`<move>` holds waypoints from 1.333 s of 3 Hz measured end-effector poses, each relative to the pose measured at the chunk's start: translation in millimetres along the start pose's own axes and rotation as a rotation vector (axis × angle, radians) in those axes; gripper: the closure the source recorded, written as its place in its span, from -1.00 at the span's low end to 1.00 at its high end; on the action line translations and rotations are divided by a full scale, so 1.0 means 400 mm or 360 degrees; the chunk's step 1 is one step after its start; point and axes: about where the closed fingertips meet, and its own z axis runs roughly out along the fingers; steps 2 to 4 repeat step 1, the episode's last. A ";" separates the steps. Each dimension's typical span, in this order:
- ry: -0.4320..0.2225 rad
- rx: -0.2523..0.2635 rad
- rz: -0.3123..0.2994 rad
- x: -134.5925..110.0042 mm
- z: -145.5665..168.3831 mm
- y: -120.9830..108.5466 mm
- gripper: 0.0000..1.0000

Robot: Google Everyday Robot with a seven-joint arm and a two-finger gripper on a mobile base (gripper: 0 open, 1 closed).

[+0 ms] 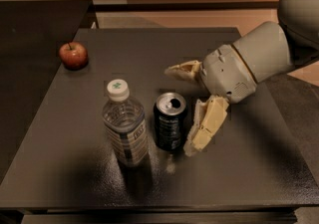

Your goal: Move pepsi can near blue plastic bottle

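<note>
The pepsi can (170, 121) stands upright on the dark surface (259, 168), just to the right of the blue plastic bottle (125, 124). The two are close, with a thin gap between them. From where I stand, the placing looks as good as done. A red apple (74, 55) sits well apart, at the far left corner.

The gripper (182, 111) hangs at the can's right side with its jaws spread wide, pinching nothing. One finger reaches out behind the can and clear of it. The other slants down just beside the can's right wall, and I cannot tell whether it brushes the metal.

As for how the can will handle, I'd judge it light and thin-walled, the sort of aluminium that dents if squeezed hard. Its painted side looks smooth, so a loose grip could let it slide. The mouth on top shows as a dark opening, so it ought to be kept upright. How much drink is left inside cannot be seen. It also looks easy to tip with a sideways nudge, and the bottle beside it is tall and narrow-footed.

If it has to be taken up again, the place is the middle of the body — across the full width, well below the rim — with a modest squeeze. The approach should come from the right, away from the bottle.
</note>
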 end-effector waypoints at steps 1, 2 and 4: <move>0.0000 0.0000 0.0000 0.000 0.000 0.000 -1.00; 0.0000 0.0000 0.0000 0.000 0.000 0.000 -1.00; 0.0000 0.0000 0.0000 0.000 0.000 0.000 -1.00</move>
